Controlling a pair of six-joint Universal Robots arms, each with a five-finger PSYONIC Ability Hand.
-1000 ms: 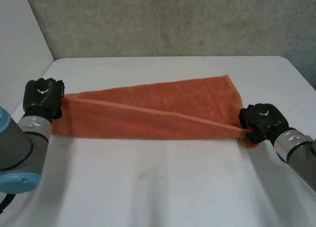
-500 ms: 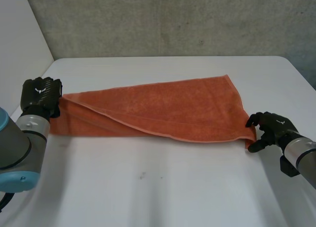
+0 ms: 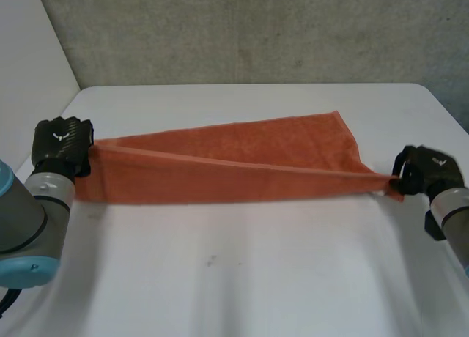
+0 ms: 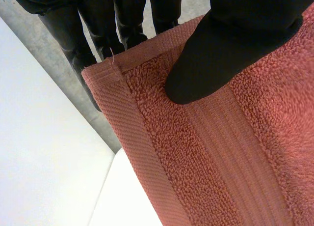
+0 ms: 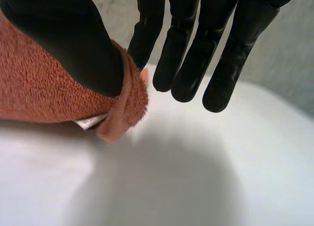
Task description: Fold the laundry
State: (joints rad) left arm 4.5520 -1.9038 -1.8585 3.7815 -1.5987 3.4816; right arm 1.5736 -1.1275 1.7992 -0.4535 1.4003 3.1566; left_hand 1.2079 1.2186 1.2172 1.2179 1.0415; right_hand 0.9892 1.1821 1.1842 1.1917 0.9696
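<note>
An orange towel [image 3: 234,165] lies stretched across the white table [image 3: 242,278], partly folded along its length, between my two hands. My left hand [image 3: 62,143] holds its left end; in the left wrist view the thumb [image 4: 230,34] presses a hemmed corner of the towel [image 4: 221,152] against the fingers behind it. My right hand [image 3: 429,172] is at the towel's right tip. In the right wrist view its thumb [image 5: 64,34] pinches the towel's corner [image 5: 44,88] against a finger, while the other fingers [image 5: 196,54] hang straight beside it.
A grey wall [image 3: 256,29] rises behind the table's far edge, and a white panel [image 3: 29,66] stands at the far left. The table's right edge [image 3: 447,110] runs close to my right hand. Bare tabletop lies in front of the towel.
My right hand let go of the towel's right corner, then took hold of it again and pulled it rightward, drawing the fold taut. The left hand stayed put.
</note>
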